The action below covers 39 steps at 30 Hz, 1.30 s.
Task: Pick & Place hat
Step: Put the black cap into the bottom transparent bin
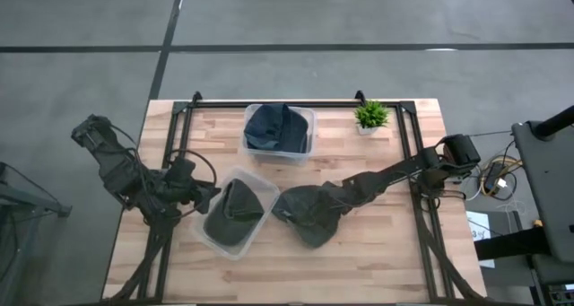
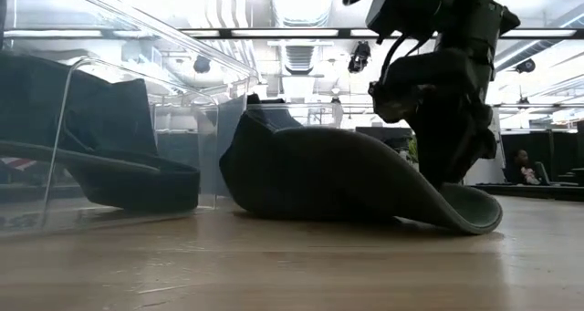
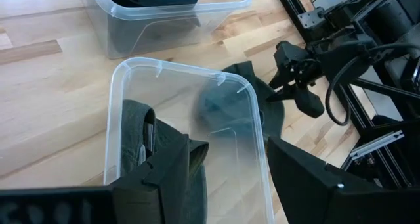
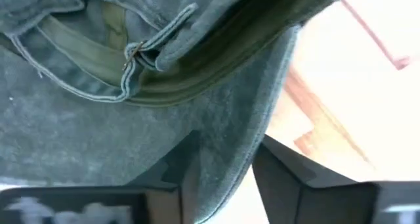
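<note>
with only the right arm down low over the tabletop (image 1: pixel 377 261), here's how it reads going left to right. the left tool (image 1: pixel 199 198) hovers high beside the near clear bin (image 1: pixel 265 192), fingers spread wide apart with nothing between them. in the left wrist view its dark fingers (image 3: pixel 174 158) frame that bin's rim, so my guess is it's parked there just to wait without blocking the drop zone. that bin already has a dark green hat in it (image 1: pixel 235 216), lying slumped against the wall, which makes sense if it's the drop-off container.

further back sits a second clear bin (image 1: pixel 308 118) with a blue hat (image 1: pixel 276 126) bunched inside, probably sorted by colour, though that's only my read.

right of the near bin is the loose hat (image 1: pixel 309 214), flat on the wood, brim curling up at the edge in the low view. the right tool (image 1: pixel 334 198) is down on it, and in the right wrist view its fingers (image 4: pixel 180 168) straddle the brim edge, partway closed around the fabric. i can't tell if the pinch is actually firm yet. grabbing the stiff brim beats grabbing the floppy crown, i'd say.

a small potted plant (image 1: pixel 370 117) stands at the back right, well apart from the action.
</note>
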Each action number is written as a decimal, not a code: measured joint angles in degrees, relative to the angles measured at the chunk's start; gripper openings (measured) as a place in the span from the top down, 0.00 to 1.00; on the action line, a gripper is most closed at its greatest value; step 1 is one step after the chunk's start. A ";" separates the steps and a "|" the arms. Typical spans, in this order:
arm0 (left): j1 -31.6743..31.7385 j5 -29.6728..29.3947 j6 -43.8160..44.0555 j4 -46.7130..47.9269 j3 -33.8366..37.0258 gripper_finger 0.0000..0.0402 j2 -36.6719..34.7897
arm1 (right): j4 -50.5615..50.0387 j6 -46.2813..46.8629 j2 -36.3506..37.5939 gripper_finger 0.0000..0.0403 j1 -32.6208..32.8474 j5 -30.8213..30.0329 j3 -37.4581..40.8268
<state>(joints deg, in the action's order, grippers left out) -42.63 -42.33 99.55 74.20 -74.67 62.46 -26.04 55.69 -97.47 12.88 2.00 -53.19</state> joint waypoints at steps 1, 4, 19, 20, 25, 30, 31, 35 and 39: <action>0.00 0.00 -0.13 0.02 0.00 0.51 0.00 | -0.31 0.02 0.30 0.72 -0.04 -0.04 0.00; 0.00 0.00 -0.55 0.02 0.00 0.51 0.00 | -0.53 -0.03 1.59 0.79 -0.02 -0.71 0.00; 0.00 0.02 -0.87 -0.01 0.02 0.51 0.00 | -7.47 -0.84 13.61 0.97 0.04 -3.84 0.08; 0.00 0.02 -0.87 -0.01 0.02 0.51 0.00 | -8.73 -0.60 14.93 0.97 0.13 -3.82 0.09; 0.00 0.02 -0.86 -0.01 0.02 0.51 0.00 | -12.80 0.50 22.03 0.97 0.40 -3.80 0.09; 0.00 0.02 -0.85 -0.02 0.02 0.51 0.00 | -12.77 1.86 30.14 0.98 0.68 -3.74 0.09; 0.00 0.02 -0.85 -0.03 0.02 0.51 0.00 | -12.79 2.39 31.84 0.98 0.81 -3.73 0.09; 0.00 0.02 -0.79 -0.14 0.02 0.51 0.00 | -12.05 4.12 38.09 0.98 1.68 -4.95 0.09; 0.00 -1.34 0.22 -1.92 0.02 0.51 0.87 | -6.56 4.72 42.78 0.98 2.71 -11.03 0.09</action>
<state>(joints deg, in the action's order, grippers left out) -42.63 -43.67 99.76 72.28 -74.65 63.32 -32.60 60.41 -54.69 15.59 -9.03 -53.10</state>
